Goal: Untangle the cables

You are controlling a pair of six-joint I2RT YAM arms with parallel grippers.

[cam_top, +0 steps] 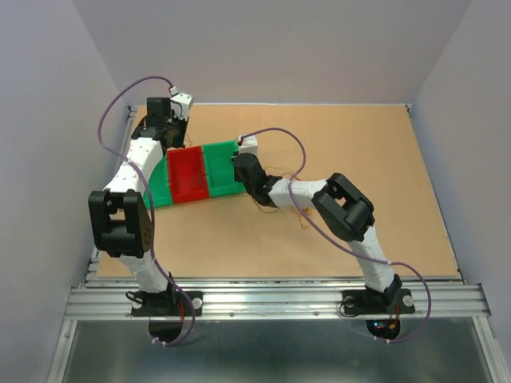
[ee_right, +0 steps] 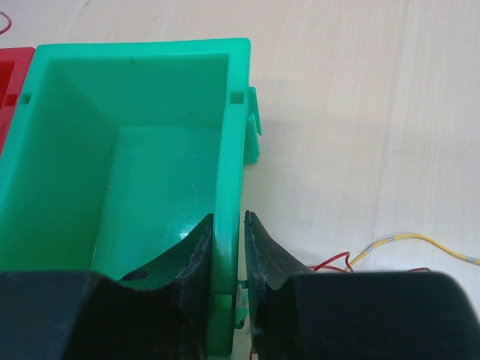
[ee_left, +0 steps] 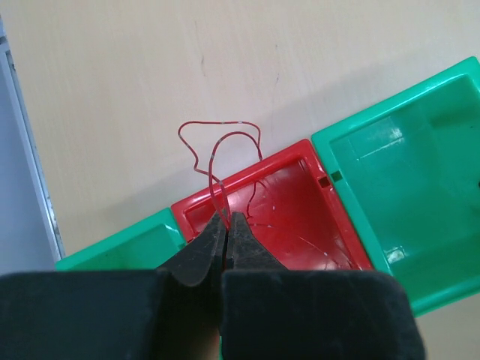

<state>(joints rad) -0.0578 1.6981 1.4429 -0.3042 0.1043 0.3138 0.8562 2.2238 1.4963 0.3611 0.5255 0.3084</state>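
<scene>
My left gripper (ee_left: 227, 217) is shut on a thin red wire (ee_left: 225, 142), one of the cables. The wire loops up from the fingertips over the rim of the red bin (ee_left: 300, 217). In the top view that gripper (cam_top: 169, 144) hangs at the far side of the red bin (cam_top: 188, 177). My right gripper (ee_right: 229, 217) straddles the right wall of a green bin (ee_right: 150, 165), one finger inside and one outside, shut on it. More cables, red (ee_right: 330, 262) and yellow (ee_right: 405, 240), lie on the table beside that gripper and under the right forearm (cam_top: 275, 203).
Three bins stand in a row: green (cam_top: 160, 193), red, green (cam_top: 219, 171). Fine wire scraps lie on the red bin's floor. The left wall runs close to the left arm. Purple cables run along both arms.
</scene>
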